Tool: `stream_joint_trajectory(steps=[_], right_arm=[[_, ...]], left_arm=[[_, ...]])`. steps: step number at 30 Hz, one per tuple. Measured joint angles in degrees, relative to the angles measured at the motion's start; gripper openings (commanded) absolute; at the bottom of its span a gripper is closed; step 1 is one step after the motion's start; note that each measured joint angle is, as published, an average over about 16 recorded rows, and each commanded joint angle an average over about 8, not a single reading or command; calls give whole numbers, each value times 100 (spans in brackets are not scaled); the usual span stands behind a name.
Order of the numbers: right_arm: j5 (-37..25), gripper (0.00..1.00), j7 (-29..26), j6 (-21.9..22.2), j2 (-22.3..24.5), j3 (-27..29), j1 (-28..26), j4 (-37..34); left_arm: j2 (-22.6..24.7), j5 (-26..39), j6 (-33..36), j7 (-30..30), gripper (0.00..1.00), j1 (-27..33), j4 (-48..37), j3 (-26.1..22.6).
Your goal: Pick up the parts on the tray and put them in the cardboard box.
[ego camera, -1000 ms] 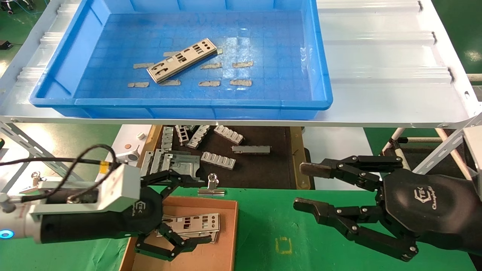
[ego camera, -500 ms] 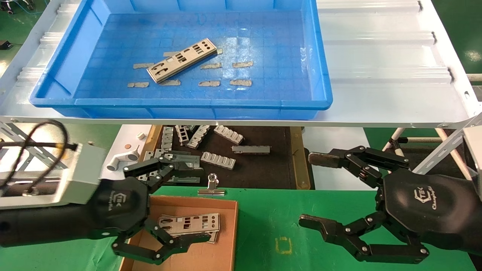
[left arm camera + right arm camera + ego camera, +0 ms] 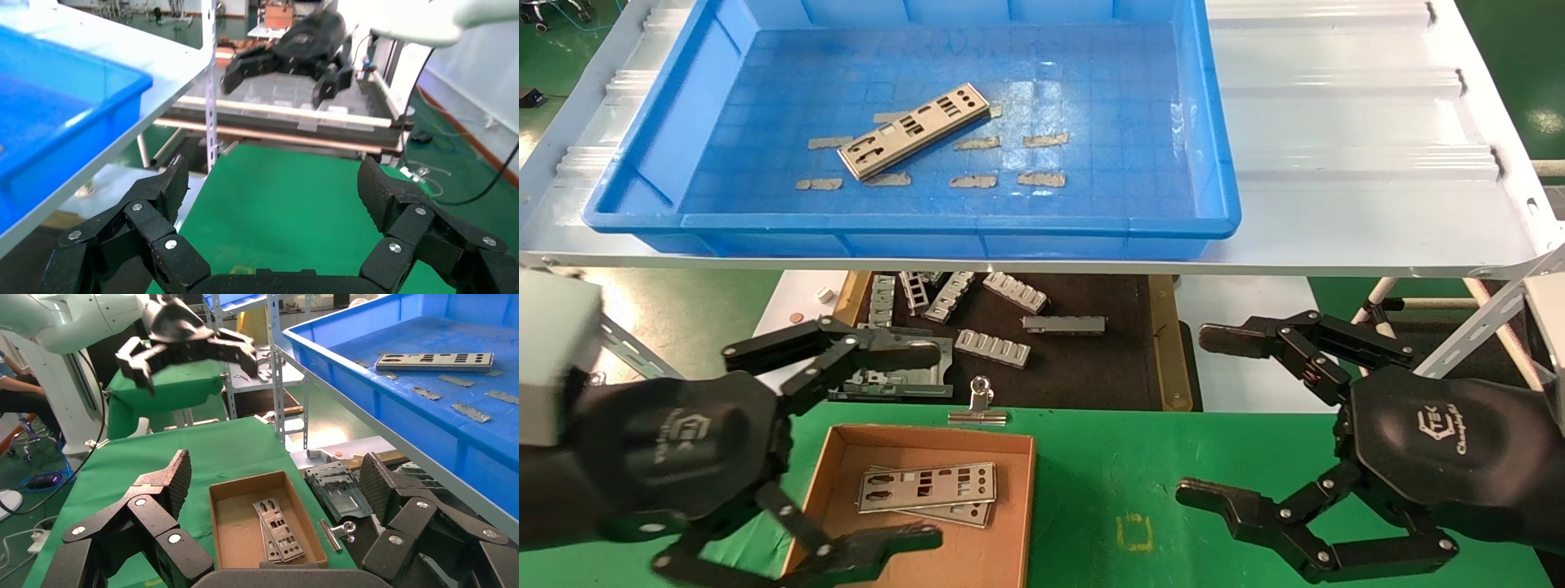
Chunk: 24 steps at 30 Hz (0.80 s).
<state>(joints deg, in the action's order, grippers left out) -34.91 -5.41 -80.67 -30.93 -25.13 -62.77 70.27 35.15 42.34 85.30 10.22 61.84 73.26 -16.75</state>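
Large shallow blue plastic tray w/ grid floor sits on the white ribbed shelf panel, far side of the scene. One thin silver metal plate w/ port cutouts lies diagonally on its floor, left of centre, amid greyish tape patches; well apart from both claws.

Green table mat below and nearer. Left gripper, black, hangs over the left edge of the small shallow brown cardboard box, jaws spread wide, empty; one finger tip past the box's far-left corner, the other over the near part of its inside. Box holds two silver plates, stacked and slightly askew, lying flat betw. those two fingers in the head view, not touched.

Right gripper, black, over the green mat right of the box, also wide open, nothing held; plates in box well to its left.

Beyond the box: dark mat w/ grey ribbed slotted brackets, larger framed grey metal piece, small silver binder clip just beside the box's far wall.
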Motion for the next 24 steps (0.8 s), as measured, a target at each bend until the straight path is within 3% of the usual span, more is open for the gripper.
stream_joint_trajectory(steps=[24], right_arm=[[0,100,0,1,0,0,1,-1]], left_arm=[[-20,-65,53,59,100,-38,40,94]])
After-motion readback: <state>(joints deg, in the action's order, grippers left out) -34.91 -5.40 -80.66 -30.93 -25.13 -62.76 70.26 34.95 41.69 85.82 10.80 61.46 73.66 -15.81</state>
